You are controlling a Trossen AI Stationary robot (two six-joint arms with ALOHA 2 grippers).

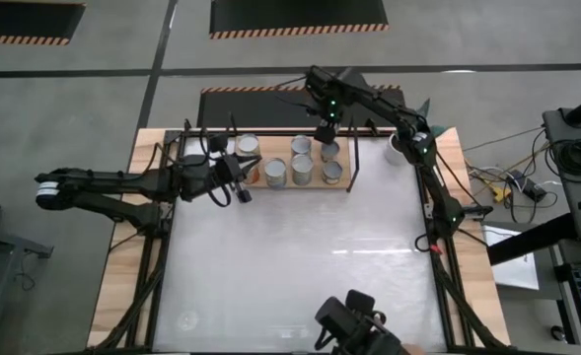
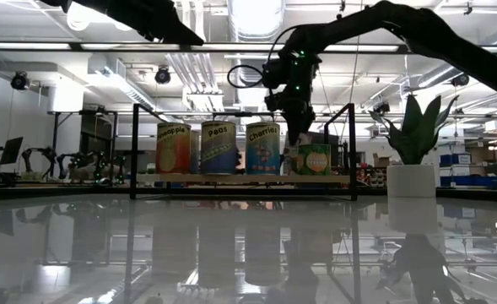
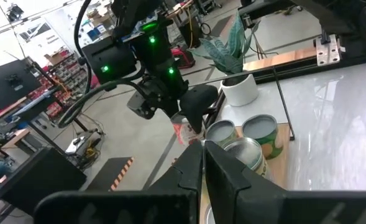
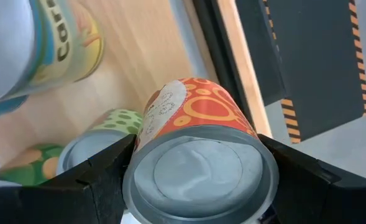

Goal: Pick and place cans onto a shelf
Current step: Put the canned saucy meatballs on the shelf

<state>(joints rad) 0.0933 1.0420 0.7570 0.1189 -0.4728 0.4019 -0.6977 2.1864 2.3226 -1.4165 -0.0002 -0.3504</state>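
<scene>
Over the shelf (image 1: 270, 187), right gripper (image 1: 326, 131) grasping an orange can (image 4: 198, 155), lowering beside six shelved cans (image 1: 298, 170); left gripper (image 1: 239, 184) clenched empty nearby.

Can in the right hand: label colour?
Orange-red with lighter orange circles and a pale patch, grey lid; the can shows best in the right wrist view, between the right hand fingers.

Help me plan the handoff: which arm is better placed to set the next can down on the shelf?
Right. The right gripper already grips an orange-labelled can above the shelf; the left gripper is shut and empty at the shelf's other end.
</scene>
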